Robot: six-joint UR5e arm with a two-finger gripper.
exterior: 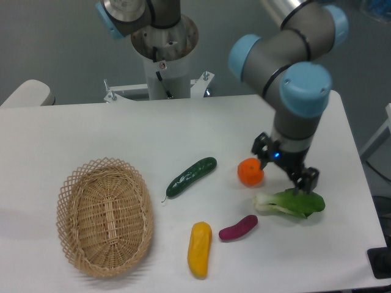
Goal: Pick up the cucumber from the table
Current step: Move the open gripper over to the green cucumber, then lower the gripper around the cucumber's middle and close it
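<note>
Dark green cucumber [191,176] lies diagonally on white table [122,134].

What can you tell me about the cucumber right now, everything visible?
The cucumber is slim, dark green and glossy with pale speckles, and a thin stem tip at its lower-left end. It lies flat on the white table, angled from lower left to upper right, between the wicker basket and the orange fruit. Nothing touches it; the gripper is off to its right, near the orange fruit.

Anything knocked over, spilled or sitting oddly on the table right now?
Nothing stands out. The cucumber, orange, bok choy, purple eggplant and yellow vegetable all lie intact on the table, the basket sits upright, and the open claw holds nothing.
</note>
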